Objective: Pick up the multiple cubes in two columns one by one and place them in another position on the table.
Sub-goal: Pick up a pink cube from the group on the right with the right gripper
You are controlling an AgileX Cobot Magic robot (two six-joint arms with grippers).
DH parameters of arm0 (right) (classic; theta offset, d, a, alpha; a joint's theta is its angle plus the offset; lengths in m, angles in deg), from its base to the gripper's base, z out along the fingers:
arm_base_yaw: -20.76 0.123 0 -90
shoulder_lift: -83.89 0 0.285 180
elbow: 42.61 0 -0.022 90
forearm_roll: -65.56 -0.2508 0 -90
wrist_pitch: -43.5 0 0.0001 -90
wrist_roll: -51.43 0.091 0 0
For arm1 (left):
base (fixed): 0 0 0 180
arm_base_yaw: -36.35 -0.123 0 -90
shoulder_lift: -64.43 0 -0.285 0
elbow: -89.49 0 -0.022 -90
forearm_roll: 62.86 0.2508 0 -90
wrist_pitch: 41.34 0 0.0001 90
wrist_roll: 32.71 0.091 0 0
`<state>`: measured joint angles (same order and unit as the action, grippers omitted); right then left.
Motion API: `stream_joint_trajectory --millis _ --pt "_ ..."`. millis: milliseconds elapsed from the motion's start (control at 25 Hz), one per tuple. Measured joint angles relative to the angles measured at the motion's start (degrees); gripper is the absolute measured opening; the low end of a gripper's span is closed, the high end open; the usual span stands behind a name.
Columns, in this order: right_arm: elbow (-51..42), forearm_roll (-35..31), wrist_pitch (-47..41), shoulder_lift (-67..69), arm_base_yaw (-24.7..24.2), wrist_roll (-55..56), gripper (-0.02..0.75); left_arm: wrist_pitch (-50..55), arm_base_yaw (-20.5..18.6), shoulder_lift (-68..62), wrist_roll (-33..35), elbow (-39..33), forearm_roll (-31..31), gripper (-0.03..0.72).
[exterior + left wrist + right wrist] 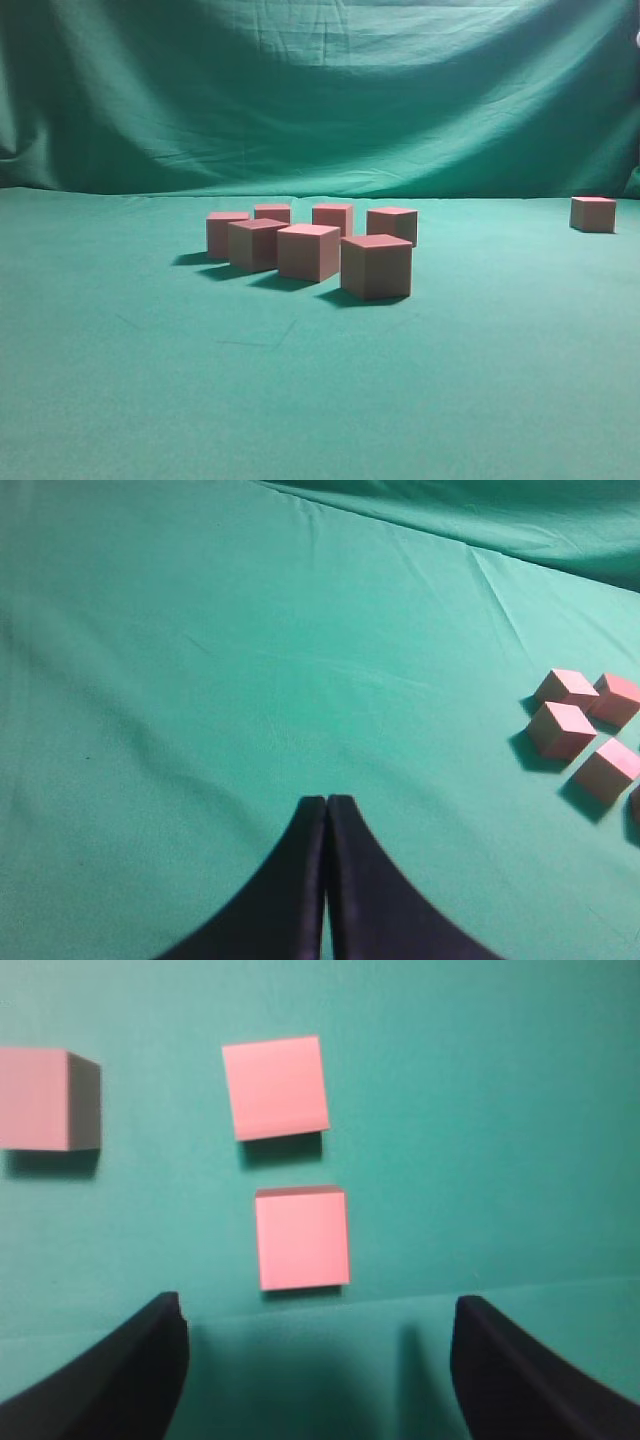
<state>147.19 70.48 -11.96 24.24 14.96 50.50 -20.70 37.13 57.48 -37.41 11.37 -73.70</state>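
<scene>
Above the nearest cube [301, 1238], your right gripper [318, 1360] hangs spread wide and empty, looking straight down, presumably lined up to straddle it. Beyond that cube sits another [275, 1087], a third [45, 1098] off left. Your left gripper [327, 815] is pinched closed over bare table [200, 680], the cube cluster [580, 725] well right.

Dim, soft frames; cubes [376, 266] cast shadows leftward (wrist views slightly blurred).
</scene>
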Motion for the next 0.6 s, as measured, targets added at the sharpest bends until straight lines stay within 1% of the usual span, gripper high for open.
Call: stream_joint_trajectory --millis 160,600 --pt "0.41 0.0 0.17 3.05 0.0 -0.08 0.53 0.0 0.0 0.0 0.0 0.0 0.0 0.0" --pt "0.62 -0.09 4.74 6.86 0.0 -0.08 0.53 0.0 0.0 0.0 0.0 0.0 0.0 0.0"
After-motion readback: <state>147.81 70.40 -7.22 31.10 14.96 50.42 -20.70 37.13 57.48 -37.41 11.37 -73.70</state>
